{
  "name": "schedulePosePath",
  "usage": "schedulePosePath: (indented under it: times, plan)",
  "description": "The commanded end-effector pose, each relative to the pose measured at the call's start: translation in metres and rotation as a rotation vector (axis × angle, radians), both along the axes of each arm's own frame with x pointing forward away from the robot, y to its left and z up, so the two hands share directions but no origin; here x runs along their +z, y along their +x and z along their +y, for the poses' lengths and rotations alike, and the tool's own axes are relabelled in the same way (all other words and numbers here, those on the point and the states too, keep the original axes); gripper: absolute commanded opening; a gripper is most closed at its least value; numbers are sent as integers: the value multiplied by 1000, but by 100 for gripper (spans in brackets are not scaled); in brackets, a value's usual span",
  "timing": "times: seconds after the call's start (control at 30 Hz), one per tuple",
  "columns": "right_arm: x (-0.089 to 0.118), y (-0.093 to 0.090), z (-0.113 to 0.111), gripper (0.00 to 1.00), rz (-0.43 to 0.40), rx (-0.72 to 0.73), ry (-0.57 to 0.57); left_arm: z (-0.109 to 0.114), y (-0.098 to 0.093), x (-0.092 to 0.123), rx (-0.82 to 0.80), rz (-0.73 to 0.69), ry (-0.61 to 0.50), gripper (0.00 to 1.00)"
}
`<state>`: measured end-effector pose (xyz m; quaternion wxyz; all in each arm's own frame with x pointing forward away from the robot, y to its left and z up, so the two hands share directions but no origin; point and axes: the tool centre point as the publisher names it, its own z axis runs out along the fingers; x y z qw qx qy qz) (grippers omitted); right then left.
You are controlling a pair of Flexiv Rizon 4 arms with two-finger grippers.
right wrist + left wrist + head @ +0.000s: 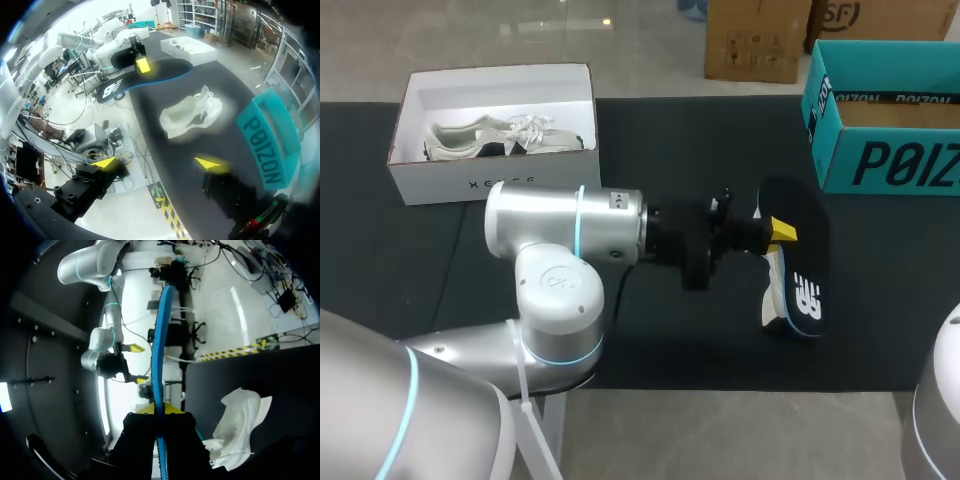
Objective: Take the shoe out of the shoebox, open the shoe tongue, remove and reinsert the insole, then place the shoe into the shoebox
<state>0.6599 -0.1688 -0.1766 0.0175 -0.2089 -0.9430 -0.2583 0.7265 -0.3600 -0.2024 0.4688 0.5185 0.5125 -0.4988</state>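
My left gripper [778, 232] is clamped on the insole [802, 262], one finger on each face. In the left wrist view the insole stands edge-on between the fingers. The insole is held above the black table [670, 140], clear of its surface. The shoe [190, 115] lies on the table just beside the insole, and in the head view it is partly hidden under it. My right gripper [156, 162] has its fingers wide apart and points toward the shoe. The teal box [880, 150] stands open at the far right, near the shoe. The white box [420, 180] stands open at the far left and holds a second shoe [505, 135].
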Motion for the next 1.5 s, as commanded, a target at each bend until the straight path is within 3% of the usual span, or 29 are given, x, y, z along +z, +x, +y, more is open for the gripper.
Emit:
schedulePosePath:
  times: [0.03, 0.8, 1.1, 1.5]
  plan:
    - [0, -2, 0, 100, -2, -2, -3, -1, 0, 1, -1, -1, 4, 0]
    - [0, -2, 0, 100, -2, -2, -3, -1, 0, 1, -1, -1, 4, 0]
    - [0, -2, 0, 100, -2, -2, -3, -6, -35, -17, -51, 90, -28, 0]
    - [0, -2, 0, 100, -2, -2, -3, 1, -61, -30, -21, 245, -53, 0]
